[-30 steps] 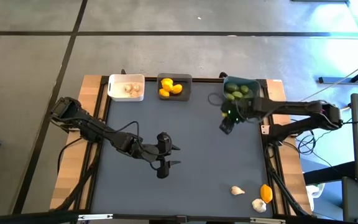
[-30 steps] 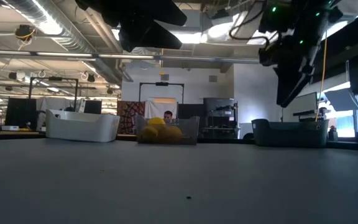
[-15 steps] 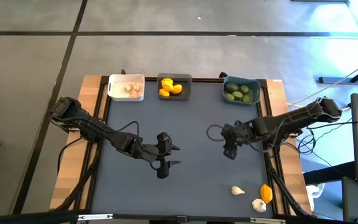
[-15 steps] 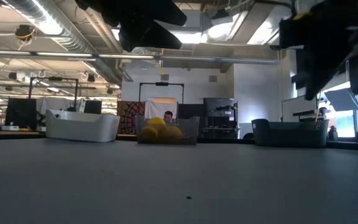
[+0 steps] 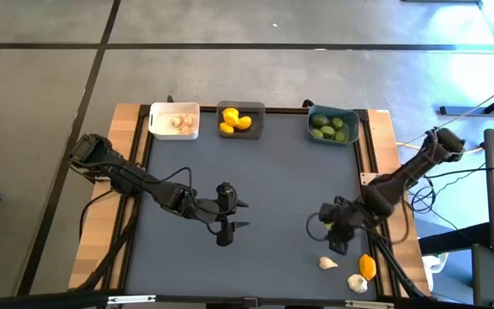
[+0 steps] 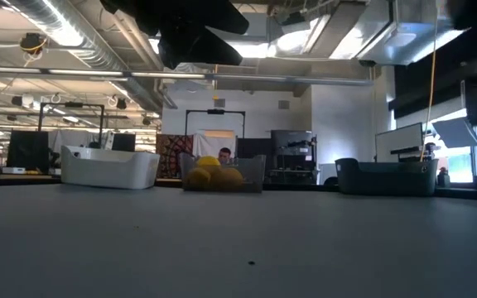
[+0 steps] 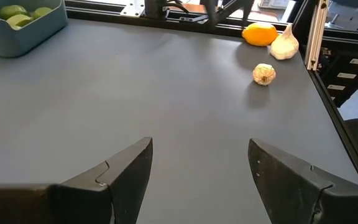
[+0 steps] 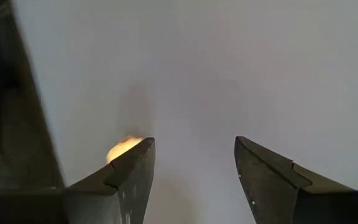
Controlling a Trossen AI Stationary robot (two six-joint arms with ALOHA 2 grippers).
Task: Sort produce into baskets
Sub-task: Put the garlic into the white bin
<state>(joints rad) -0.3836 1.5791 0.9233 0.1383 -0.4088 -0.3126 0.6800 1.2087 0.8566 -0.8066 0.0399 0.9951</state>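
The right gripper [image 5: 336,246] hung with fingers apart and empty, a garlic bulb [image 5: 328,263] at its six o'clock

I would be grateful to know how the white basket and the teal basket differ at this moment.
The white basket sits at the left end of the row along the table's far edge; the teal basket sits at the right end. The white basket holds whitish garlic bulbs, while the teal basket holds green limes. The white basket is pale, the teal basket blue-green. Both are small rectangular bins of like size, and neither hand is at them.
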